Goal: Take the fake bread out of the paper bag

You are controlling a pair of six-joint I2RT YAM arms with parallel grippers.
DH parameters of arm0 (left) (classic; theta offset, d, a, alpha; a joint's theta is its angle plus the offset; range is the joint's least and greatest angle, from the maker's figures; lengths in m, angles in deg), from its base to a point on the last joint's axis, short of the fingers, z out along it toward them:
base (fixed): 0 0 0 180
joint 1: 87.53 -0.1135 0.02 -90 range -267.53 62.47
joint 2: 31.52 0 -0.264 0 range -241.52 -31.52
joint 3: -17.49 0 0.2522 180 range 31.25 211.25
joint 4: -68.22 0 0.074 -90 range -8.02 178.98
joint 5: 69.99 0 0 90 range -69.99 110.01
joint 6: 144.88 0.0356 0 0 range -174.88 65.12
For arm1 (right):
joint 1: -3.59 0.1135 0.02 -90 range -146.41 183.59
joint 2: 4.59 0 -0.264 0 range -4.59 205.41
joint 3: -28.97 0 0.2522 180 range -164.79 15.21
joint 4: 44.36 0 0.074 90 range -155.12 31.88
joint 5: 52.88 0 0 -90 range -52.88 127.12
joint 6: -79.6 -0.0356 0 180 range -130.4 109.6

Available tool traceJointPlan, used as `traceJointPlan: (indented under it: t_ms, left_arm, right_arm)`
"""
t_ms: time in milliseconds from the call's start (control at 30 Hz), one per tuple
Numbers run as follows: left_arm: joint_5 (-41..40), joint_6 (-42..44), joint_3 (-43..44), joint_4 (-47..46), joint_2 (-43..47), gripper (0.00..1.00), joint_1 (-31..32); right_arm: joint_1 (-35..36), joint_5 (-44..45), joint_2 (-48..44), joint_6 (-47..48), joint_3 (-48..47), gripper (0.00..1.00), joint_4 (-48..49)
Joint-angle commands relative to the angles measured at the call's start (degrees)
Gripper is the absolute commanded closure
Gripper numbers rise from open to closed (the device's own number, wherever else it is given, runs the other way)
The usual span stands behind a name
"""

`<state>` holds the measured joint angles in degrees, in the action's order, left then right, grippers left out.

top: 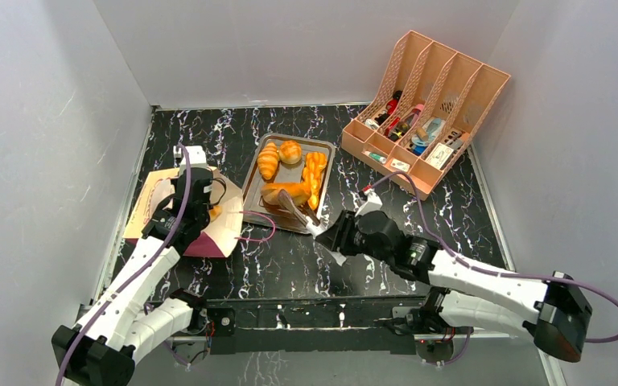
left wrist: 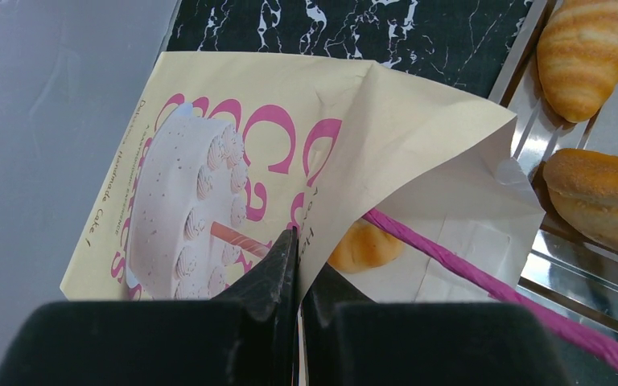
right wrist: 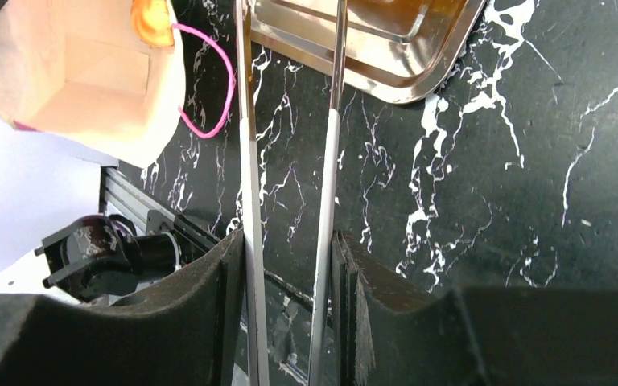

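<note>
Left claw (left wrist: 298, 245) was clamped shut on the paper bag's (left wrist: 209, 88) edge, right claw (right wrist: 290, 261) squeezing metal tongs (right wrist: 329, 161) by the tray (right wrist: 418, 60).

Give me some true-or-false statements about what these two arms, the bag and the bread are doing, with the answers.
1. The left gripper pinches the edge of the paper bag. True.
2. The right gripper holds nothing. False: it is closed on metal tongs.
3. The paper bag is empty. False: a small orange bread piece shows inside it.
4. A croissant lies on the metal tray. True.
</note>
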<state>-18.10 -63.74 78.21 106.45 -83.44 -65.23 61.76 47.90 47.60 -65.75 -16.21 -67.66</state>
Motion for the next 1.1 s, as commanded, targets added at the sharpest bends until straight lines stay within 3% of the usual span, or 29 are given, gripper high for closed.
traceJointPlan:
  t_ms: [0,300,700,1067]
  left_arm:
    - [0.25,-0.16,2.72,-0.59,1.61,1.0,-0.11]
    - [2.03,1.11,2.75,-1.25,1.53,1.0,-0.07]
    - [3.35,1.25,1.83,-2.4,1.35,1.0,-0.07]
    - [3.83,1.3,2.13,-2.57,1.18,1.0,-0.07]
  right_arm:
    - [-6.61,-11.25,3.97,0.77,-4.42,1.0,11.23]
    - [-15.73,-17.92,12.16,3.28,-10.01,1.0,10.94]
    - [-22.06,-19.73,20.43,3.7,-12.11,0.99,12.66]
    - [-24.32,-20.2,26.04,2.98,-14.06,0.79,13.39]
